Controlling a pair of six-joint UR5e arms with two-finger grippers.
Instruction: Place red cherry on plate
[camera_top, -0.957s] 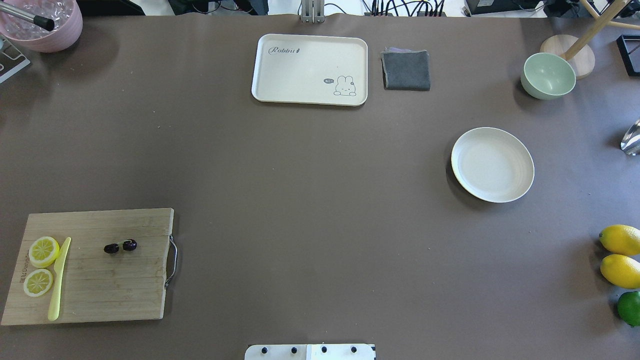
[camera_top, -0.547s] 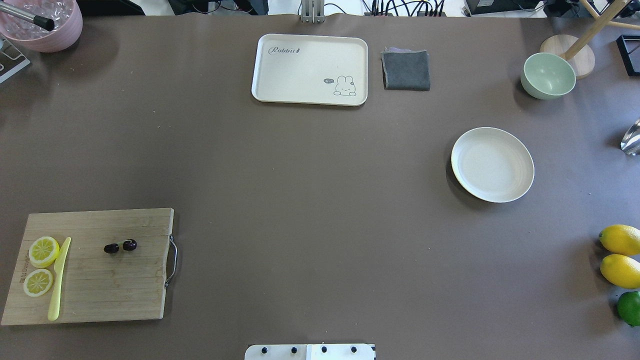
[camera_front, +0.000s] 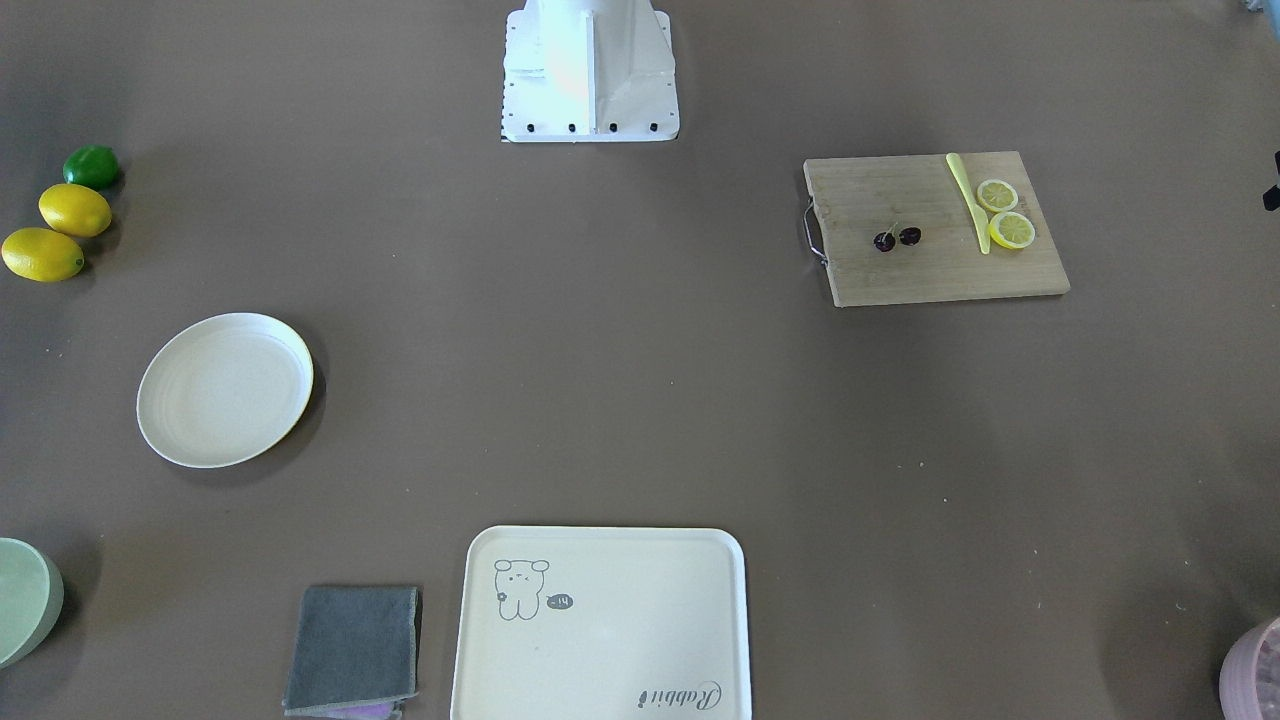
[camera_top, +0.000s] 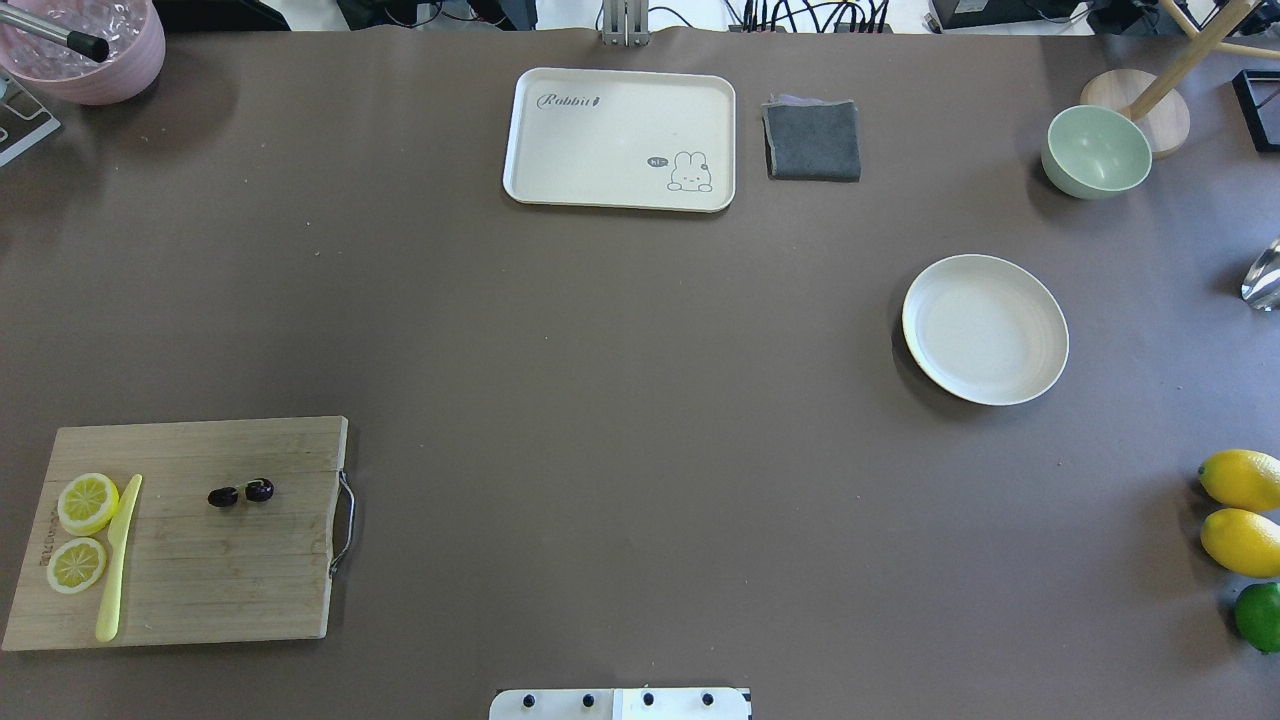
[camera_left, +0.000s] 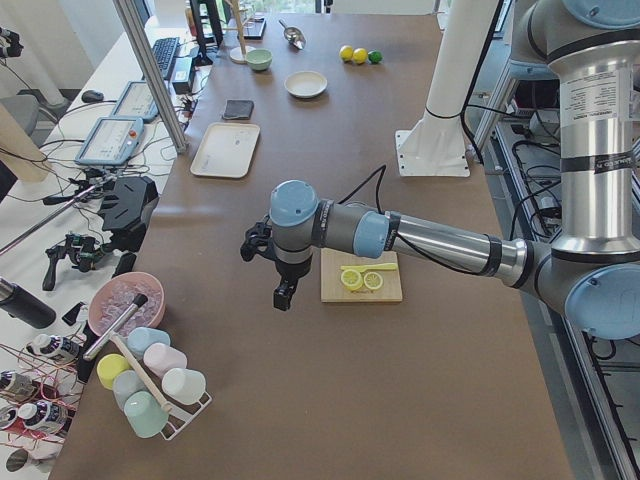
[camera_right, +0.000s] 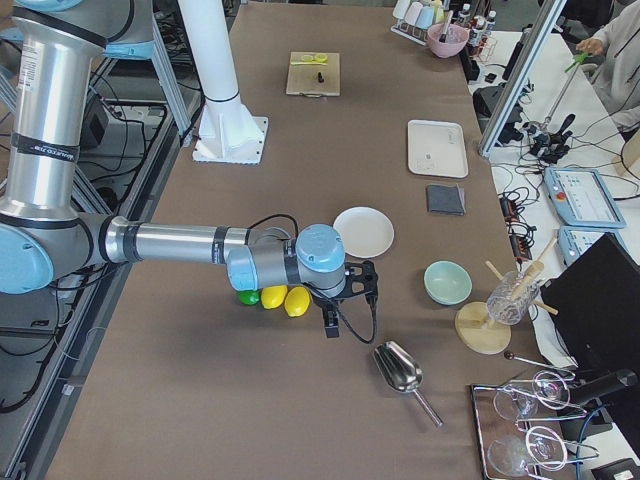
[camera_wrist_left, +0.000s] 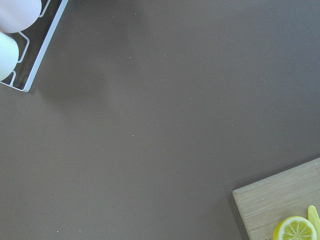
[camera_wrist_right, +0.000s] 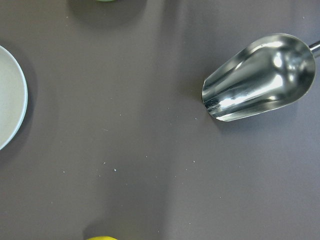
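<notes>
The red cherry (camera_top: 241, 493) (camera_front: 897, 238), a dark maroon pair on a thin green stem, lies on the wooden cutting board (camera_top: 250, 590) at the near left of the table. The round cream plate (camera_top: 985, 329) (camera_front: 225, 388) (camera_right: 363, 231) stands bare on the right side, far from the cherry. My left gripper (camera_left: 283, 297) hangs over the table beyond the board's outer end, and I cannot tell whether it is open or shut. My right gripper (camera_right: 330, 328) hangs between the lemons and a metal scoop, its state also unclear. Neither gripper appears in the overhead view, and only a bit of the left one shows at the front view's right edge.
Two lemon slices (camera_top: 84, 502) and a yellow knife (camera_top: 116, 560) share the board. A cream tray (camera_top: 620, 190) and grey cloth (camera_top: 812, 140) lie at the far edge, a green bowl (camera_top: 1095, 150) far right. Lemons (camera_top: 1240, 510), a lime and a scoop (camera_wrist_right: 260, 75) sit at the right end.
</notes>
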